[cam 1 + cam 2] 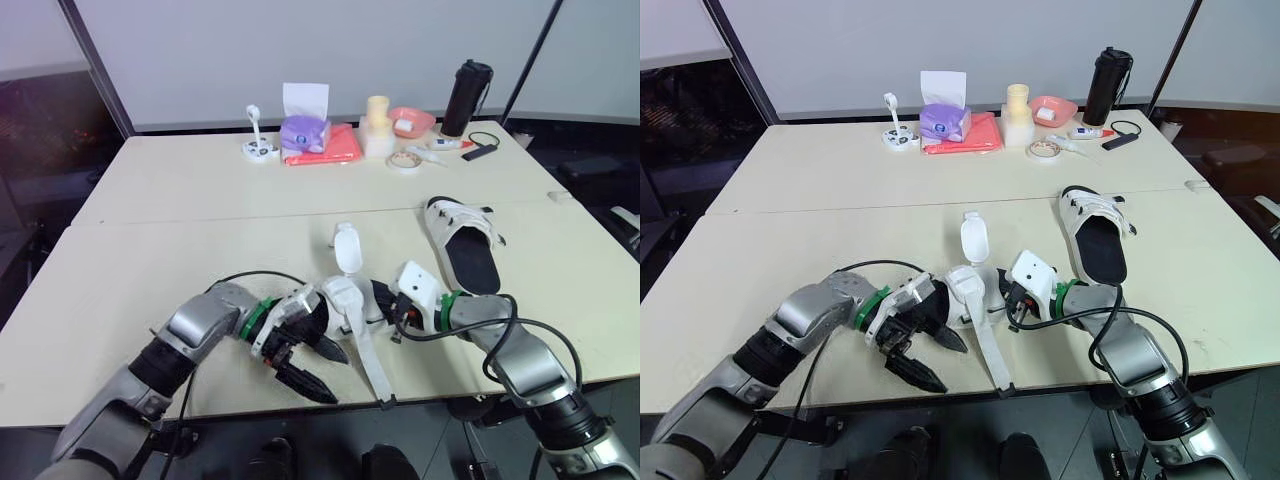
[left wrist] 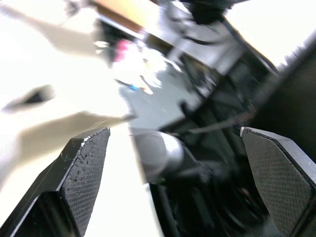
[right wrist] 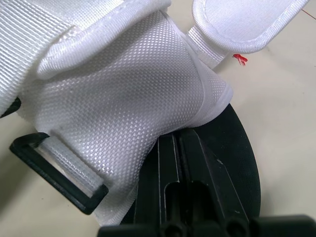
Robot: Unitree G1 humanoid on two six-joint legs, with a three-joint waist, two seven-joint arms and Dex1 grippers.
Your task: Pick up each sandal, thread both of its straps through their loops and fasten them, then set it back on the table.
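Left eye view: near sandal (image 1: 345, 300) is lying centre-frame on the table (image 1: 150, 250).
Left gripper (image 1: 318, 368) is hovering lower centre, fingers spread wide; right gripper (image 1: 383, 298) is pinching the sandal's white webbing, fingers narrowed; second sandal (image 1: 465, 245) is lying further right.

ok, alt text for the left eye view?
A white sandal lies near the table's front edge, straps undone, one long strap trailing to the edge. The left gripper hangs open left of it; the right gripper is at its right side. A second sandal lies farther back right; tissue box and bottle at the far edge.
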